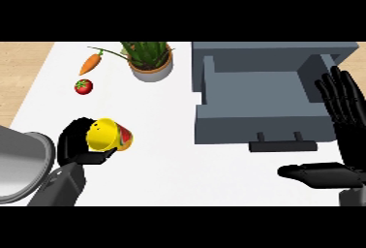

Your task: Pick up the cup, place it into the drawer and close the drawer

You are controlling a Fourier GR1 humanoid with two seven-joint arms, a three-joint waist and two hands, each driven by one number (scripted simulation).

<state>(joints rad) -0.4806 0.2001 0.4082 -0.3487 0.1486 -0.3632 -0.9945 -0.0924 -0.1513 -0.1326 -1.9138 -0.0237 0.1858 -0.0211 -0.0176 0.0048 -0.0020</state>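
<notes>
The cup is clasped by the left hand near the worktop's left edge. The drawer stands open at the right edge, where the right hand is held spread, fingers straight.

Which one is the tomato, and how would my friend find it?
Start at the potted plant at the far edge of the white counter. Just left of it lies an orange carrot, and the tomato sits right below that carrot, nearer the robot. It is the only small, round, red thing with a green top.
</notes>
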